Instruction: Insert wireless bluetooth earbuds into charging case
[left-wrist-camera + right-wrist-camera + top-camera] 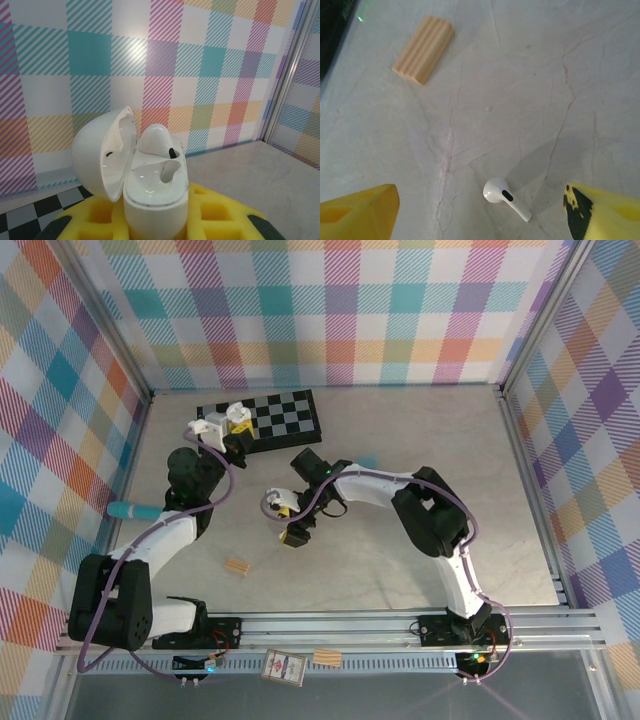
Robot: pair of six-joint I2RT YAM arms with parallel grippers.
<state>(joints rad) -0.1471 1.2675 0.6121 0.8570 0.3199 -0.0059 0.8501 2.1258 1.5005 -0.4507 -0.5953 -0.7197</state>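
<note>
Two arms reach over a pale marbled counter (400, 570) walled in by bright checked cloth. At its far edge lies a black-and-white chessboard (285, 415), and the left gripper (237, 420) hangs above the board's left end. That gripper is clamped on a white charging case (155, 200), with its yellow fingers (220, 212) pressed against the case's lower body on both sides. The case stands upright, and in the left wrist view its domed lid (102, 155) is swung open to the left.

The right gripper (288, 520) is lowered near the middle of the counter with its jaws spread wide and gripping nothing. Its yellow pads (362, 212) sit at the two lower corners of the right wrist view. Well apart from them, a ribbed tan wooden block (424, 48) lies flat on the counter.

One seated earbud (157, 140) rests in the open case. It is glossy white, and its rounded head, with a small black oval port, rises above the rim. The well beside it is a smooth white hollow. A loose earbud (501, 192) lies on its side on the counter between the right gripper's pads, touching neither. It is white, with a dark oval grille on the head and a short stem pointing toward the lower right.
</note>
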